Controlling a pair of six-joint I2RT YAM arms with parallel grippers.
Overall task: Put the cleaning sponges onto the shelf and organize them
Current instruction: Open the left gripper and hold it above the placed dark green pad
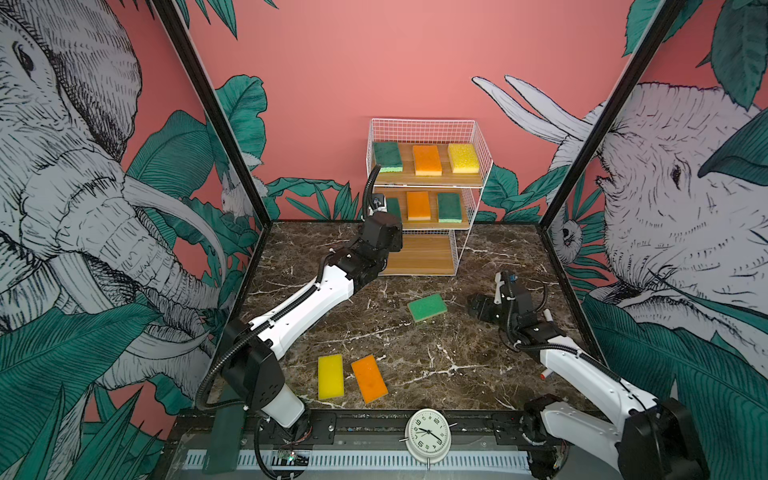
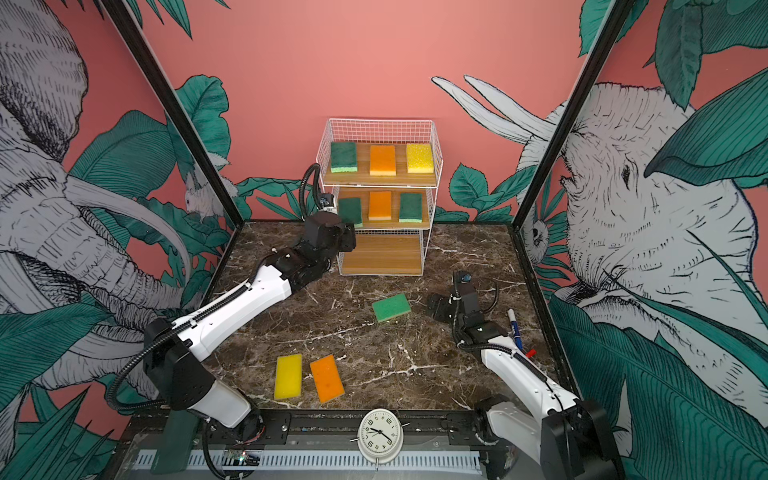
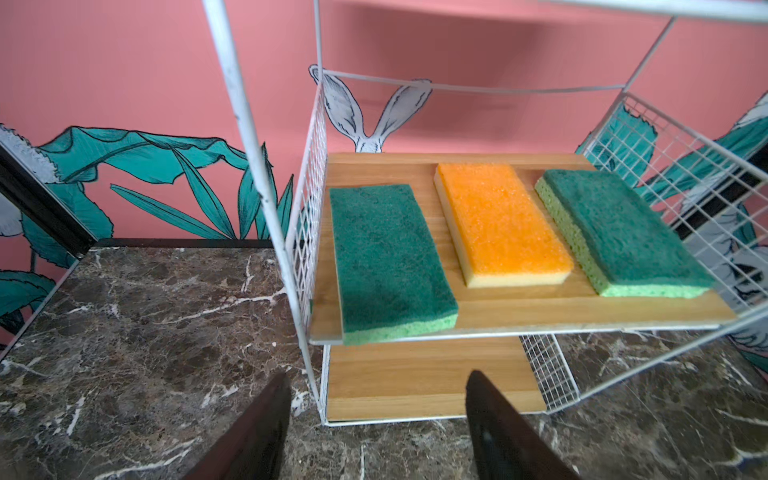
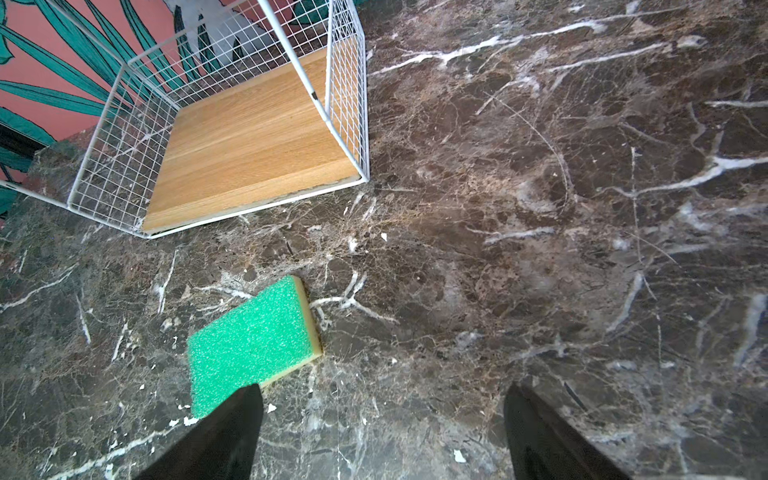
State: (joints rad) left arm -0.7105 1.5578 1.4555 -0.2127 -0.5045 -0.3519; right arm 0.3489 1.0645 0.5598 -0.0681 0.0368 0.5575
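Both end effectors (image 3: 378,376) (image 4: 384,386) parted, empty

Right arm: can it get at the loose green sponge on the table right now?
Probably yes. The right gripper hangs open just beside the green sponge, with only bare table between them and nothing blocking.

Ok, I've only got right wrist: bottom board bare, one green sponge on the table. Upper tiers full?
Observer: Yes, the top tier and the middle tier each hold three sponges.
Operator: Any more loose ones?
Observer: Two, side by side at the front of the table: a yellow sponge and an orange sponge.
Operator: Left gripper?
Observer: The left gripper is open and empty, by the middle tier's left front corner.
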